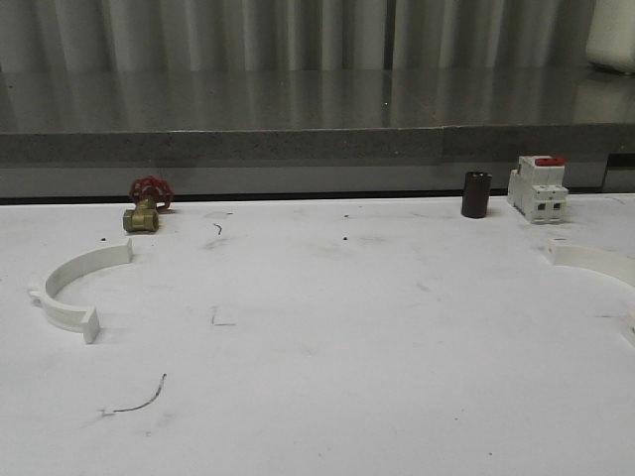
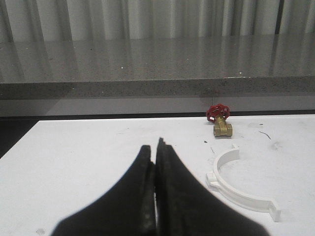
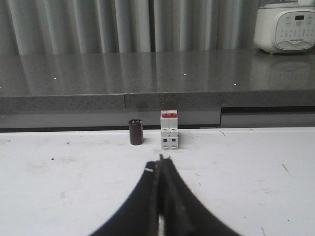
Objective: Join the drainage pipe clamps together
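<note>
Scuffed white table (image 1: 327, 337) carries two smooth white plastic half-ring clamps, left clamp (image 1: 74, 288) just ahead-right of the left gripper (image 2: 155, 147); right clamp (image 1: 595, 260) at the front view's edge; both black grippers, right gripper (image 3: 160, 160) included, pressed closed, empty.

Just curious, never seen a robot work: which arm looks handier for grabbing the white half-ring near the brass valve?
Probably the left. Its shut left gripper looks out on that half-ring close by, near the valve. The right gripper faces the breaker instead.
</note>
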You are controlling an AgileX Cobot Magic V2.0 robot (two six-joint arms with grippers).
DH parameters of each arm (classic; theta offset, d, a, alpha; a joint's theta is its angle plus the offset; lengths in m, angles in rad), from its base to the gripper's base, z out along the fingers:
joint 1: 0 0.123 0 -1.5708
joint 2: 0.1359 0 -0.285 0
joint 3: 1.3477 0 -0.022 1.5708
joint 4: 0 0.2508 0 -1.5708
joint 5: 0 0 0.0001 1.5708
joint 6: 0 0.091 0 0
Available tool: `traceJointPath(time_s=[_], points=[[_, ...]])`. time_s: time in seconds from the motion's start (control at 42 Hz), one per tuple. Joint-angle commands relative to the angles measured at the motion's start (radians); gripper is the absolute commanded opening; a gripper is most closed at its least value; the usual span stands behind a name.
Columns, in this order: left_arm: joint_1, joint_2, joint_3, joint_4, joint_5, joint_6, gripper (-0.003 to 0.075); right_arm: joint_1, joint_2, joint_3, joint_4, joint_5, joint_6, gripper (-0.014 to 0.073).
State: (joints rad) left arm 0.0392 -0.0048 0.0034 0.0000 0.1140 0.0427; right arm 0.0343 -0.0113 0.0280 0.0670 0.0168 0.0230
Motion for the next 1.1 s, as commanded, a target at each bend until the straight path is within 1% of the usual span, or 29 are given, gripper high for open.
traceJointPath(time_s=[0.0, 0.667, 0.786, 0.857, 0.929, 1.0, 1.071], points=[[0.0, -0.011, 0.024, -0.01, -0.087, -0.005, -0.002, -0.006, -0.015, -0.005, -0.011, -0.082, -0.003, -0.0116], [0.0, -0.011, 0.024, -0.01, -0.091, -0.005, -0.002, -0.006, -0.015, -0.005, -0.011, -0.082, -0.003, -0.0116], [0.0, -0.011, 0.024, -0.01, -0.094, -0.005, -0.002, -0.006, -0.015, -0.005, -0.011, -0.125, -0.003, -0.0116], [0.0, -0.011, 0.024, -0.01, -0.121, -0.005, -0.002, -0.006, -0.015, -0.006, -0.011, -0.167, -0.003, -0.0116], [0.0, -0.011, 0.018, -0.021, -0.197, -0.005, -0.002, -0.006, -0.015, -0.029, 0.0, -0.195, -0.001, -0.0116], [0.0, -0.011, -0.018, -0.02, -0.254, -0.005, -0.0021, -0.006, -0.015, -0.087, 0.013, -0.175, -0.001, -0.0116], [0.0, -0.011, -0.08, -0.02, -0.252, -0.005, -0.002, -0.006, -0.014, -0.164, 0.013, -0.112, -0.001, -0.0116]])
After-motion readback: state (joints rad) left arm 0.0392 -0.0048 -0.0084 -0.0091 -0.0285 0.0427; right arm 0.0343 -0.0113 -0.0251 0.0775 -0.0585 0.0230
